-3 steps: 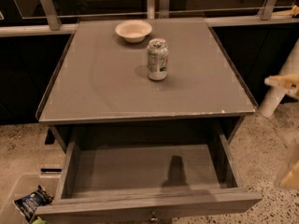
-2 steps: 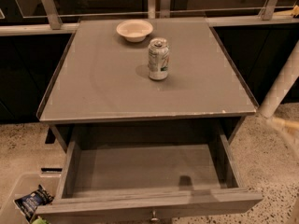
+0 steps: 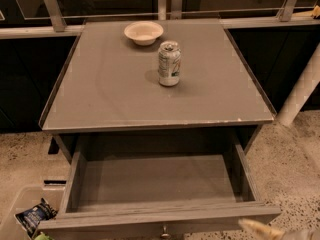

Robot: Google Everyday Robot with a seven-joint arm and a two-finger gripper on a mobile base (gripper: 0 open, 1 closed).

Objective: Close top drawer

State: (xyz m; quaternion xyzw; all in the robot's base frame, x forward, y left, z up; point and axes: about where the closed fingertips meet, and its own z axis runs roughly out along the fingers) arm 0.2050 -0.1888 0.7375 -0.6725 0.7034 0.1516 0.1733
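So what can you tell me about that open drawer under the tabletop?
The top drawer is grey, apparently painted wood, wide and shallow, nearly as broad as the cabinet. It stands pulled far out, level, with nothing visible inside. A small round metal knob sits at the centre of its front panel, at the picture's bottom edge. The claw is at the lower right, near the panel's right end; whether it touches is unclear.

One bowl (image 3: pixel 143 32), can (image 3: pixel 169 64), seemingly bottom-right gripper (image 3: pixel 261 229)
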